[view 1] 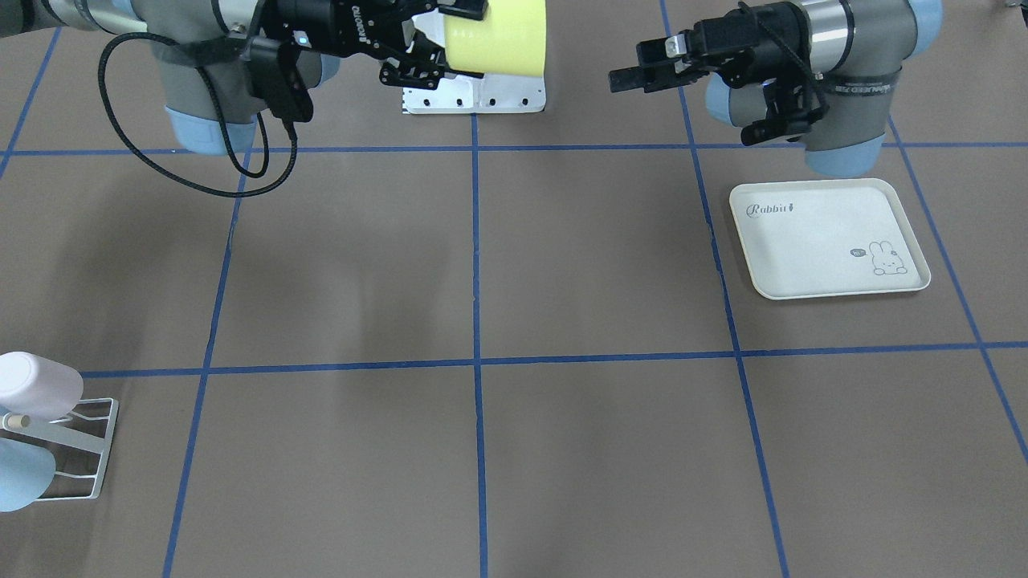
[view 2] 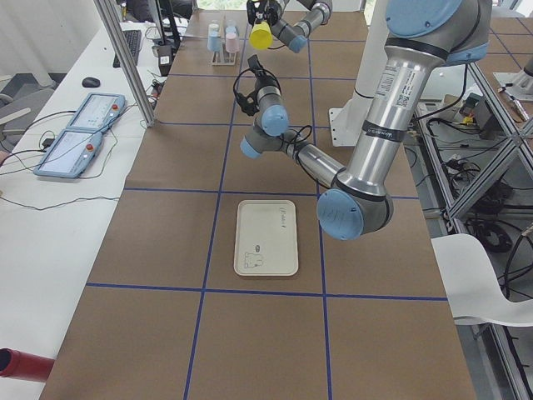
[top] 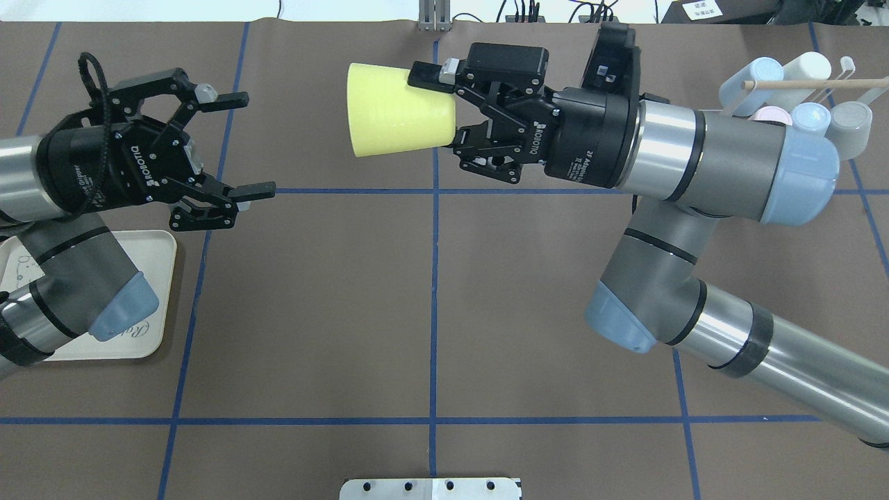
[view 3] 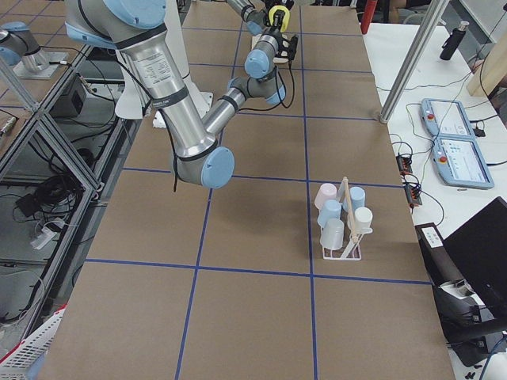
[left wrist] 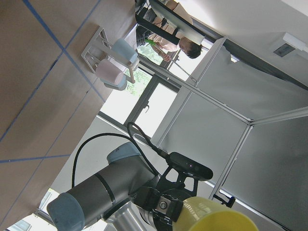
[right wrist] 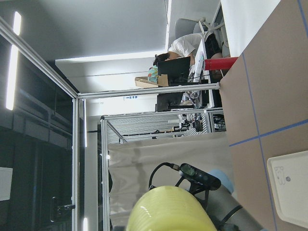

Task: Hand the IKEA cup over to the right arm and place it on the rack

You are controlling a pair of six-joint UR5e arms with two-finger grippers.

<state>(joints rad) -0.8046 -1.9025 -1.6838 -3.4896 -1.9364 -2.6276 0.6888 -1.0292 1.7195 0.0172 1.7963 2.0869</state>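
A soft-yellow cup (top: 396,118), smooth, matte and tapered, lay on its side in the air clear of the table (top: 312,312), its wide open mouth turned toward 9 o'clock in the overhead view. The right gripper (top: 439,107), a black angular linkage on a brushed-silver and grey wrist, was clamped on the cup's narrow base. One finger lay along the upper wall and the other against the lower, so the cup projected straight out from the fingertips toward 9 o'clock. From overhead, the cup and this gripper sat near 12 o'clock of the table's middle. The left gripper (top: 253,144), of the same black build, faced the cup from 9 o'clock with its jaws spread wide, and a clear stretch of table showed between its fingertips and the cup's rim. The table was covered in a flat, dull brown sheet marked into squares by thin blue tape. The rack (view 1: 108,445), made of thin white wire rods with a pale round wooden peg (top: 806,83), stood at 2 o'clock overhead, well apart from the cup. It carried pastel cups (top: 753,80) in pale blue, white, pink and grey. A cream tray (view 1: 803,257) with rounded corners and a rabbit print lay flat at 8 o'clock, partly beneath the left arm. A white plate (top: 430,488) with a row of small holes sat at 6 o'clock.
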